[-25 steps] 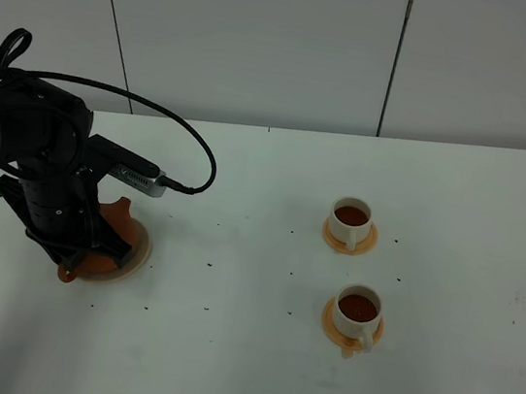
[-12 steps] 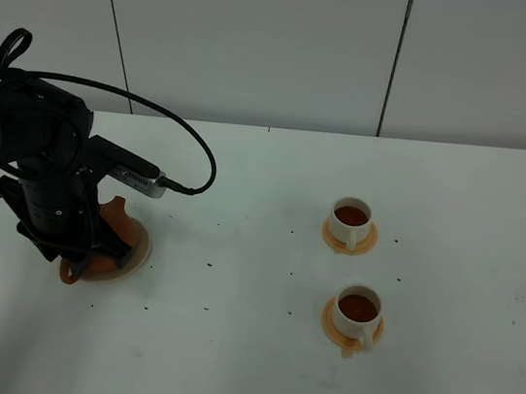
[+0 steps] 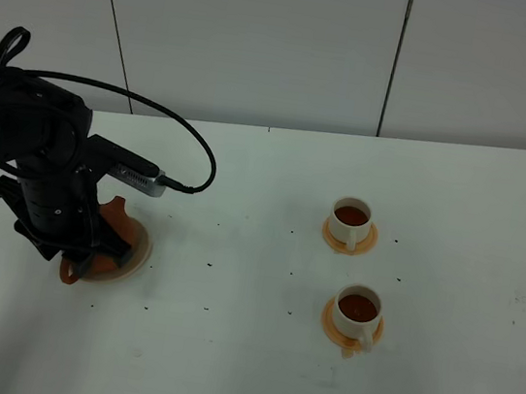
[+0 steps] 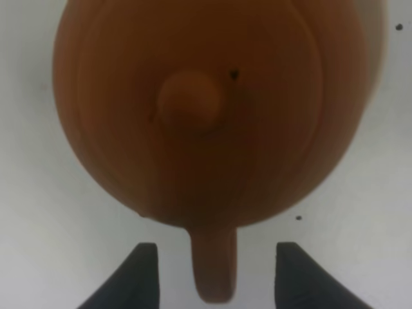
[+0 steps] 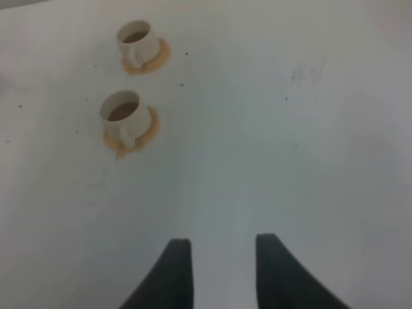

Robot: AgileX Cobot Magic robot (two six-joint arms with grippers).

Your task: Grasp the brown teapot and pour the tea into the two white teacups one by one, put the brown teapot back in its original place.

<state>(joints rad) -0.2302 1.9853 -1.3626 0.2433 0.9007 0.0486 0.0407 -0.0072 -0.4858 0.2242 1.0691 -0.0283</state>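
Straddling the loop handle of the squat terracotta-brown clay teapot [image 4: 212,109], the left gripper [image 4: 215,273] had its two dark fingers spread, one on each side of the handle and neither touching it in the wrist view. The teapot sat upright on the round flat cream plate [image 3: 141,250], lid knob up. Seen from above, the left arm covered most of it.

Relation that matters for the next move: the handle's long axis ran straight from the pot body back toward the left gripper, so a clean exit would be a pull back along that axis or a lift straight up; a sideways move could catch the handle and drag the pot off the plate.

Both small cream-white cylindrical teacups [image 3: 350,220] [image 3: 358,311] stood on orange saucers well apart from the teapot, each showing dark reddish-brown tea [image 3: 358,306].

The right gripper [image 5: 222,270] hung with fingers apart, holding nothing, well apart from the teapot. Pouring judged done; only the retreat remained.
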